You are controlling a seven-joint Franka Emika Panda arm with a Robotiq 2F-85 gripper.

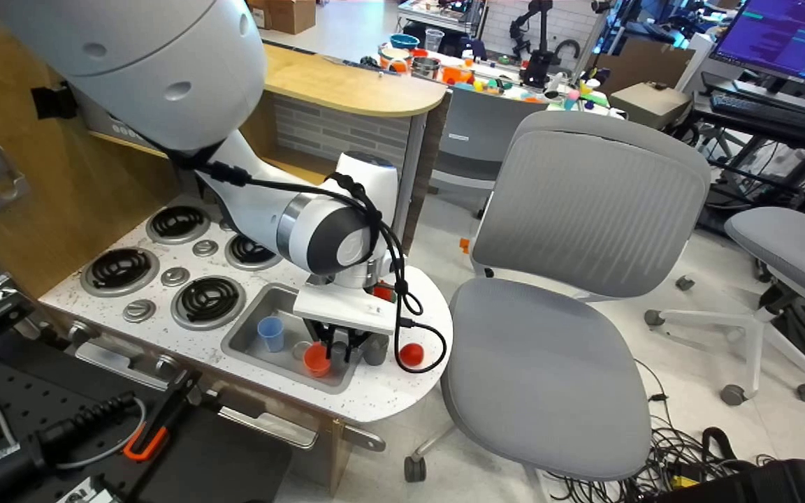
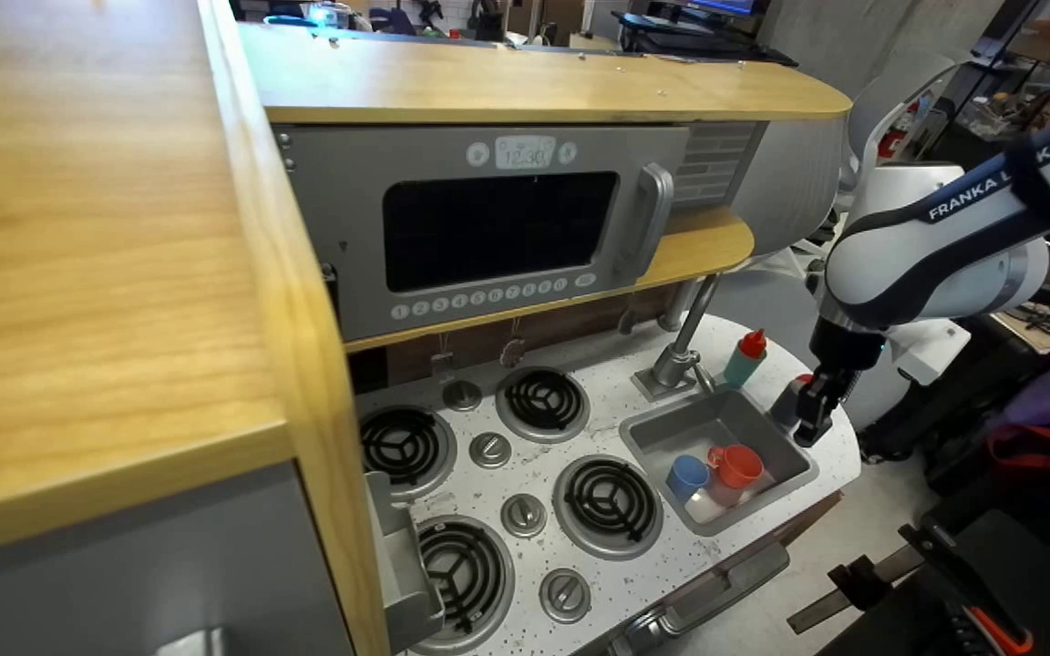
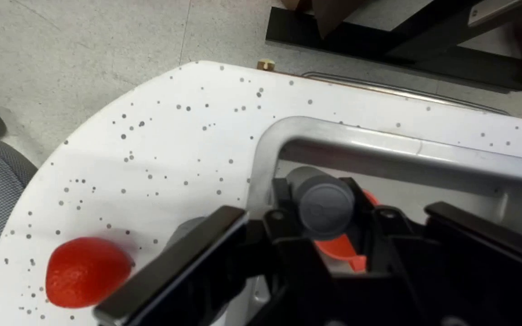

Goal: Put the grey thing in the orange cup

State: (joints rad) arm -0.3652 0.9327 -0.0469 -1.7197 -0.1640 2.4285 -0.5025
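Note:
The grey thing (image 3: 326, 210) is a stubby dark-grey cylinder between the two fingertips of my gripper (image 3: 317, 186), which is shut on it. In an exterior view, the gripper (image 1: 339, 355) points down over the sink's end, just beside the orange cup (image 1: 316, 359). In the wrist view the orange cup (image 3: 340, 248) lies below and is partly hidden behind the grey thing and the right finger. The orange cup (image 2: 737, 465) stands in the sink in an exterior view, with the gripper (image 2: 815, 428) above the sink's right edge; the held piece is hard to make out there.
A blue cup (image 2: 687, 476) stands in the sink (image 3: 356, 131) beside the orange cup. Another grey cylinder (image 1: 375, 349) stands on the counter beside the sink, near a red round object (image 3: 86, 271). A red-capped bottle (image 2: 744, 360) and the faucet (image 2: 675, 360) rise behind the sink.

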